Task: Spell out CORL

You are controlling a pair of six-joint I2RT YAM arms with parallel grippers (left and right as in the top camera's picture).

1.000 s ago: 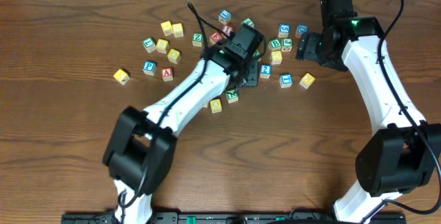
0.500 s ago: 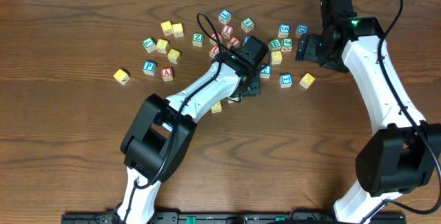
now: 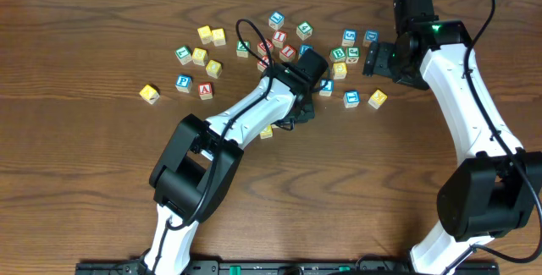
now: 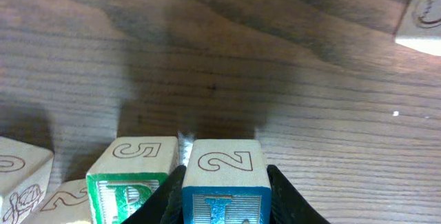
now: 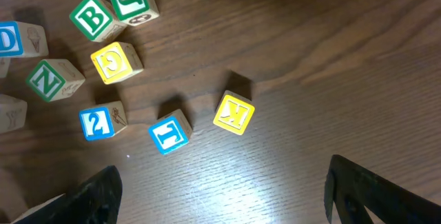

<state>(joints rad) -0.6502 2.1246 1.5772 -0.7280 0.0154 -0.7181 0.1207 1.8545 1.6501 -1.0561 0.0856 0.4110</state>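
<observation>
Now, left pincer (image 4: 225, 195) clamped on blue L block (image 4: 224, 162), green-lettered block (image 4: 134, 165) just beside it, right pincer (image 5: 227, 193) wide open over counter (image 5: 331, 58) toward far right corner.

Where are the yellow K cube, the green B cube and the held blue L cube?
yellow K cube (image 5: 233, 114), right wrist view, centre of its yellow lettered face.
green B cube (image 5: 91, 18), right wrist view, centre of its lettered face.
blue L cube (image 4: 226, 172), left wrist view, top face below the 2.

Left gripper (image 4: 225, 198) and its blue L cube (image 4: 224, 182), now just beside the green-lettered cube (image 4: 131, 182).
</observation>
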